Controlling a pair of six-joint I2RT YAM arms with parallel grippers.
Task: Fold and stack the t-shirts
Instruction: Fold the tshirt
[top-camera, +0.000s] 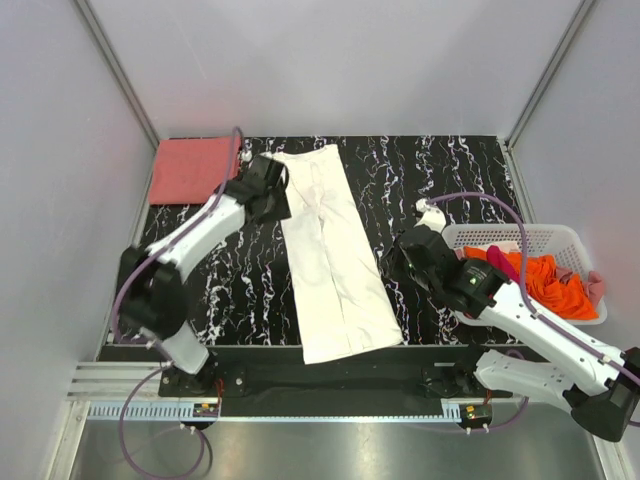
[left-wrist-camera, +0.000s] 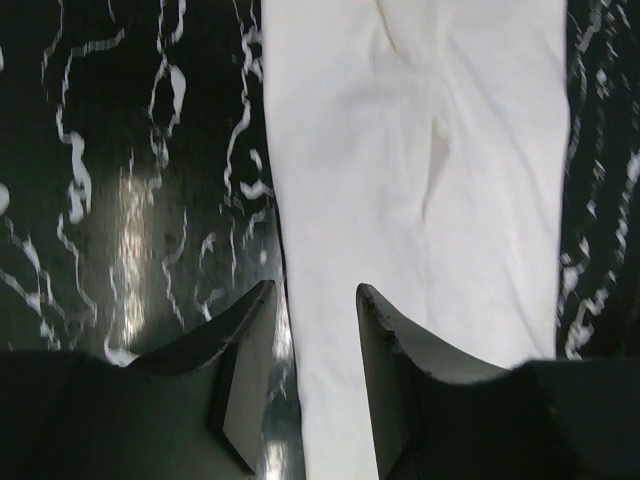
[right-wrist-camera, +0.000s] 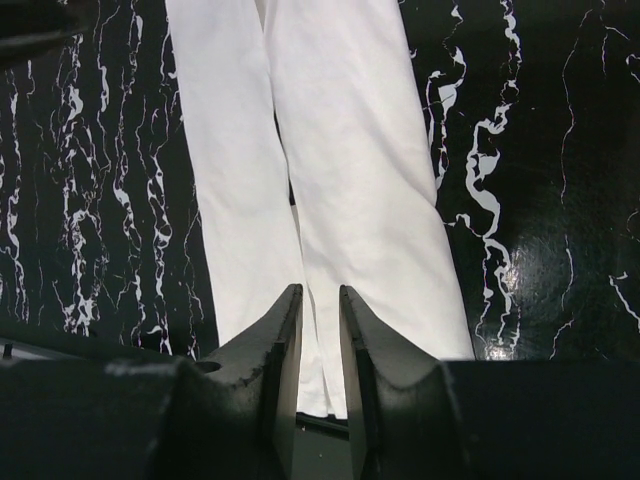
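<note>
A cream-white pair of trousers (top-camera: 335, 260) lies folded into a long strip down the middle of the black marbled table (top-camera: 440, 180). My left gripper (top-camera: 283, 193) is at its far left edge. In the left wrist view the jaws (left-wrist-camera: 315, 300) are open and straddle the edge of the white cloth (left-wrist-camera: 420, 200), holding nothing. My right gripper (top-camera: 393, 262) is by the strip's right edge. In the right wrist view it (right-wrist-camera: 317, 300) is narrowly open above the white cloth (right-wrist-camera: 350, 150), gripping nothing. A folded salmon-pink t-shirt (top-camera: 190, 170) lies at the back left.
A white slatted basket (top-camera: 500, 235) stands at the right edge and holds crumpled orange (top-camera: 545, 280), magenta (top-camera: 500, 262) and dusty pink (top-camera: 597, 287) shirts. Grey walls close in the table at the back and both sides. A metal rail runs along the near edge.
</note>
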